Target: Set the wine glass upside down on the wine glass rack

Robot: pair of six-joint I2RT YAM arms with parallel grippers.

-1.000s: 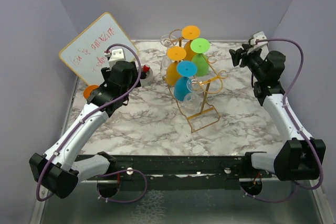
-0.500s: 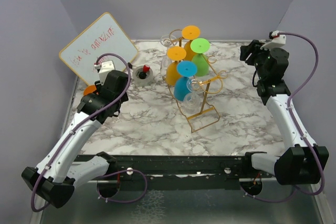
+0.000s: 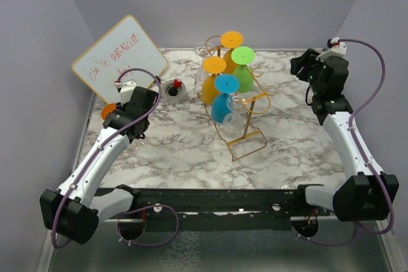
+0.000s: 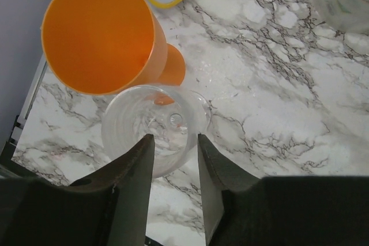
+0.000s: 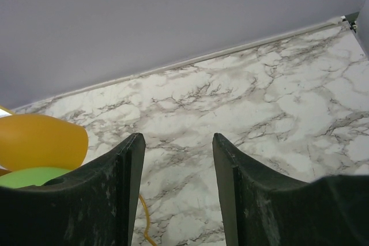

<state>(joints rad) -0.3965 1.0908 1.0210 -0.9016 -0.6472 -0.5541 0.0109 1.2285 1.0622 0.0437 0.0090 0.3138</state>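
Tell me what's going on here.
The left arm's fingers hang over a clear wine glass standing upright beside an orange wine glass at the marble table's left edge; whether they grip it yet is unclear. The tall gold wire rack already holds coloured glasses upside down. The right arm's fingers are open and empty.

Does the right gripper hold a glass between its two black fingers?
No, the right gripper is open and only bare white marble table shows between its fingers.
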